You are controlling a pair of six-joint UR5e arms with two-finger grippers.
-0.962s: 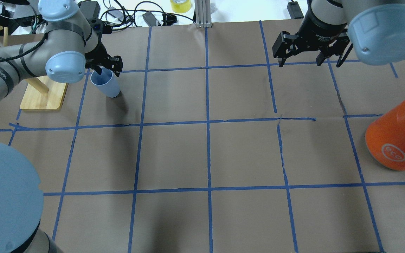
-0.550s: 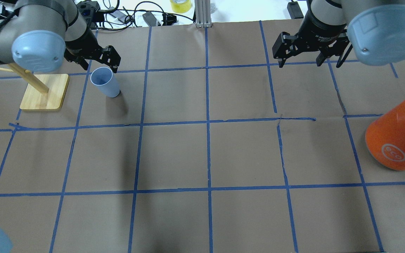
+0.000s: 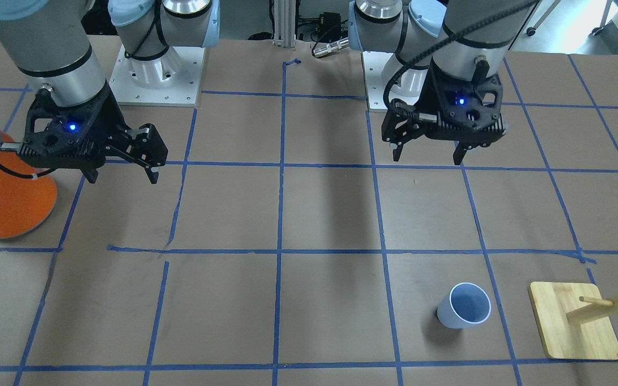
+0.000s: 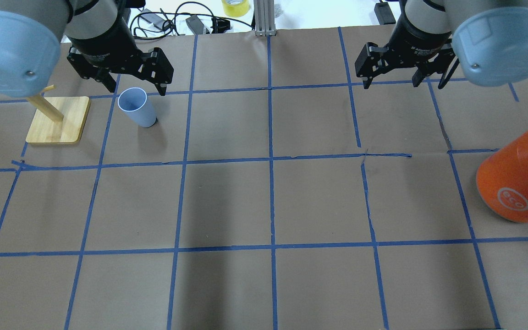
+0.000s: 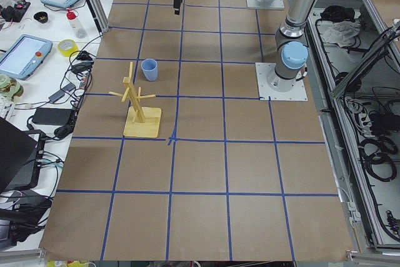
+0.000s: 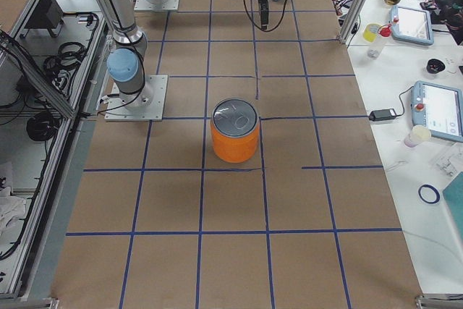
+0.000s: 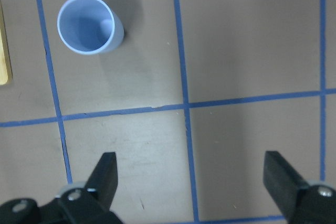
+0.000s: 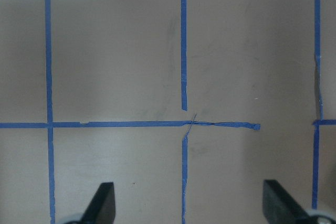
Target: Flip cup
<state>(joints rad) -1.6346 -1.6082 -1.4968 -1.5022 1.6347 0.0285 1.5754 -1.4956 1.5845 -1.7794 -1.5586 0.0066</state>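
Note:
The pale blue cup (image 4: 136,107) stands upright and empty, mouth up, on the brown paper next to the wooden rack; it also shows in the front view (image 3: 464,306), the left-end view (image 5: 149,69) and the left wrist view (image 7: 89,24). My left gripper (image 4: 135,90) is open and empty, held well above the table and clear of the cup; it shows too in the front view (image 3: 427,159) and its wrist view (image 7: 191,177). My right gripper (image 4: 391,84) is open and empty, high over the far right of the table (image 3: 124,179).
A wooden peg rack (image 4: 57,120) stands on its square base just left of the cup. A large orange canister (image 4: 516,183) with a metal lid stands at the right edge. Blue tape lines grid the paper. Cables and a tape roll lie beyond the far edge.
My left gripper, which had a finger at the cup's rim, has lifted off and drawn up and away, open. The cup stays upright in the same spot. The right arm has not moved.

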